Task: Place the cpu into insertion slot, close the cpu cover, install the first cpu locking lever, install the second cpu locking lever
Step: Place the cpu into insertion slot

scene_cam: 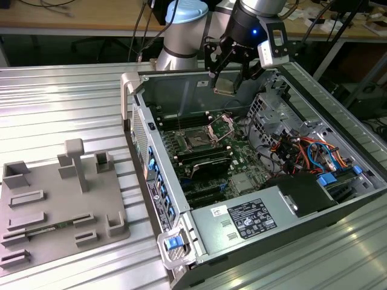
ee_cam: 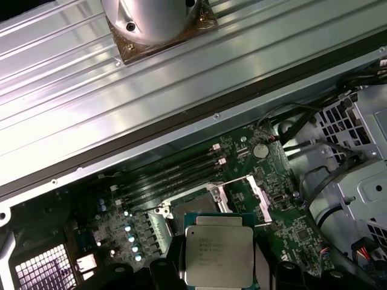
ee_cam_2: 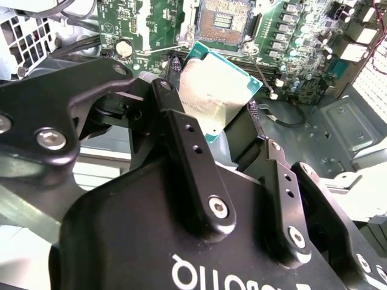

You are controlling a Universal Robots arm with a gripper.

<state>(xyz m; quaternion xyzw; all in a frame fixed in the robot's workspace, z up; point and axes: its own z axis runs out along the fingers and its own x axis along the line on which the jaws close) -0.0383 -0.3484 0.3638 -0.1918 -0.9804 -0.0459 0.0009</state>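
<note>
My gripper (scene_cam: 227,80) hangs over the back part of the open computer case (scene_cam: 136,96), shut on the cpu (scene_cam: 225,85), a small square chip with a dull silver face. In both wrist views the cpu (ee_cam_2: 211,90) (ee_cam: 217,257) sits flat between the black fingers (ee_cam_2: 181,139), clear above the green motherboard (scene_cam: 242,163). The insertion slot (scene_cam: 197,140) (ee_cam_2: 230,18) lies bare below, a dark square with a silvery rim, partly hidden behind the chip in the first wrist view (ee_cam: 195,206). The cpu cover (scene_cam: 221,126) stands swung up beside it.
A grey fixture plate (scene_cam: 54,205) with raised blocks lies at the exterior view's left. Inside the case are black memory slots (scene_cam: 202,160), a drive cage (scene_cam: 272,103), coloured cables (scene_cam: 305,151) and a power supply (scene_cam: 254,217). The case walls ring the board.
</note>
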